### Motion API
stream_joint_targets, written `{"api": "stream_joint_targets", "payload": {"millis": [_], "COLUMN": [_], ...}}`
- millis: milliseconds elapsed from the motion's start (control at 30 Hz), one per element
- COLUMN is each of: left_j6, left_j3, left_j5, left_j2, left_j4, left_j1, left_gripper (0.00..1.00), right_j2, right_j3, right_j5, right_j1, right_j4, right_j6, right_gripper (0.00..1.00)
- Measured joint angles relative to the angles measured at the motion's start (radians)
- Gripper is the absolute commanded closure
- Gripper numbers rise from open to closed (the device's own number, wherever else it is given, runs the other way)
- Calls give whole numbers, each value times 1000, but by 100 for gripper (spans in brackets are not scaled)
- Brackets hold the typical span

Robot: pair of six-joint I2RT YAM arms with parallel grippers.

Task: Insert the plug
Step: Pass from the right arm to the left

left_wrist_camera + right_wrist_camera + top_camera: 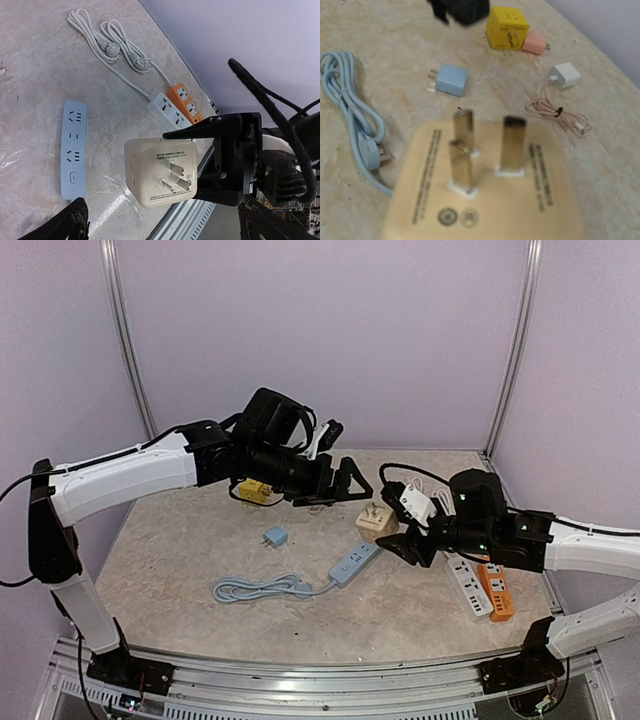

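A cream cube plug (376, 522) with three metal prongs facing up sits between the fingers of my right gripper (398, 538), which looks shut on its sides. In the right wrist view the cube (485, 190) fills the foreground and hides the fingers. In the left wrist view the cube (160, 172) faces the camera with the black right gripper (230, 160) behind it. My left gripper (335, 485) is open and empty, above and left of the cube. The blue power strip (355, 562) lies flat just below the cube, sockets up; it also shows in the left wrist view (73, 147).
The strip's blue cable (258, 588) coils to the left. A small blue adapter (275, 536) and a yellow cube (253, 489) lie near the left arm. A white strip (468, 585) and an orange strip (495, 592) lie right. A white charger (566, 75) has a pink cable.
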Motion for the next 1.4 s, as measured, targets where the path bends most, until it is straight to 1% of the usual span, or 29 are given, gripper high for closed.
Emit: {"api": "stream_joint_targets", "payload": {"millis": [200,533,800,1033,1100,1200,1400], "left_j6": [4,5,-3,-6,-9,-11,-13], "left_j3": [28,45,63,64,65,67,72], "left_j5": [-4,13,17,16,17,20,20], "left_j2": [61,94,126,140,142,149,167], "left_j4": [-26,-32,-32,-32,-32,-32,-33], "left_j1": [-26,-45,-48,-52,-52,-52,-54], "left_gripper": [1,1,12,15,17,25,25], "right_j2": [2,19,20,21,24,32,40], "right_j3": [2,13,16,16,16,16,17], "right_j5": [4,4,3,-3,-5,-9,-19], "right_j1": [0,0,0,0,0,0,0], "right_j4": [-2,-5,-5,-5,-5,-5,-5], "right_j6": [3,4,6,6,6,6,6], "right_gripper": [100,100,100,100,100,100,100]}}
